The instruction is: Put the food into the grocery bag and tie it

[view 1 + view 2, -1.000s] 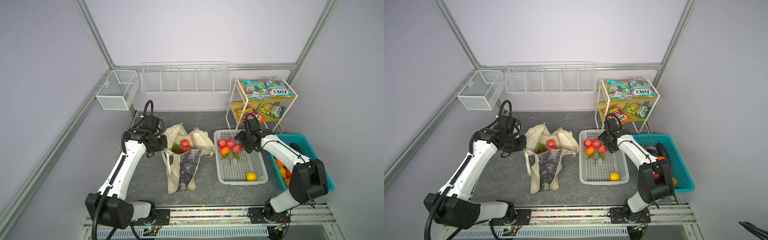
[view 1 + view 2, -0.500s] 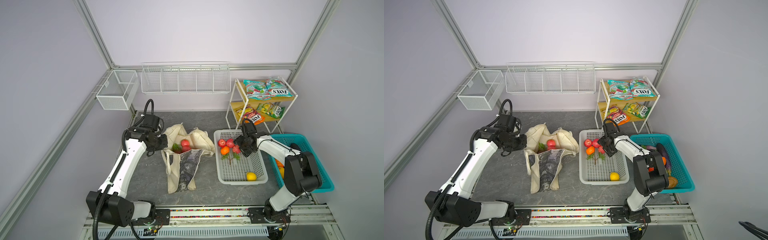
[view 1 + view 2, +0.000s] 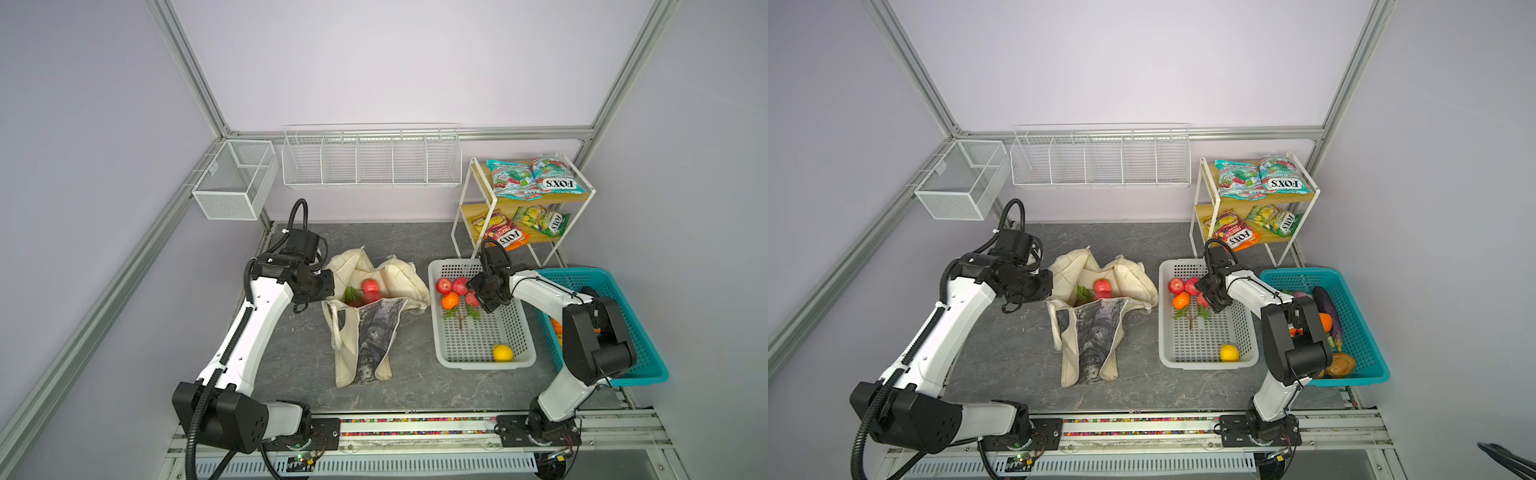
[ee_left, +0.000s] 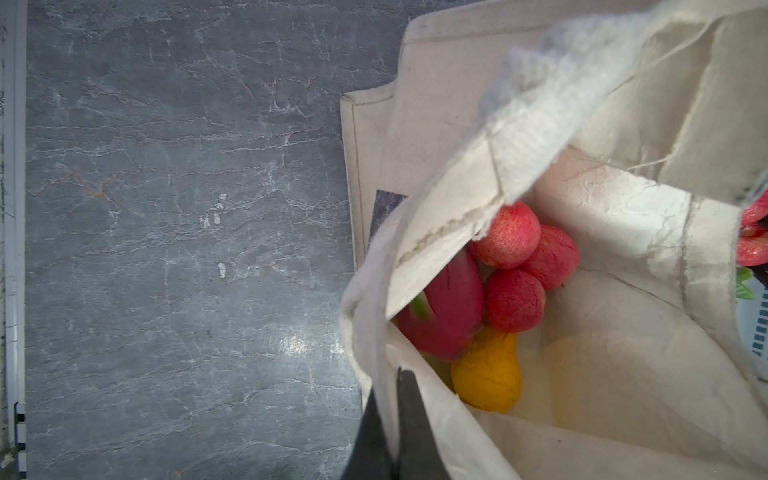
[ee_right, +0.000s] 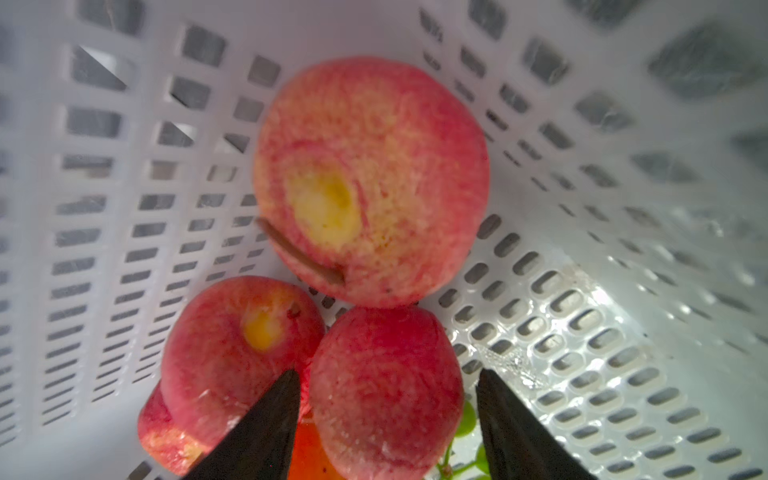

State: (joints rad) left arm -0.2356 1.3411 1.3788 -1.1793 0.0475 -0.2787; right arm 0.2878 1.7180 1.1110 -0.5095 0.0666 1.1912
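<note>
Right tool [image 5: 387, 372] around an apple [image 5: 386, 399], left tool [image 4: 390, 386] pinching the bag [image 4: 623, 374]
The right tool is open, one finger each side of an apple in the white basket [image 3: 486, 365]. The apple looks light, round and slippery, so squeeze across its fat middle. The left tool is closed on the soft bag's rim; the bag lies floppy on the surface [image 3: 415, 390], fruit [image 4: 515, 299] inside.
</note>
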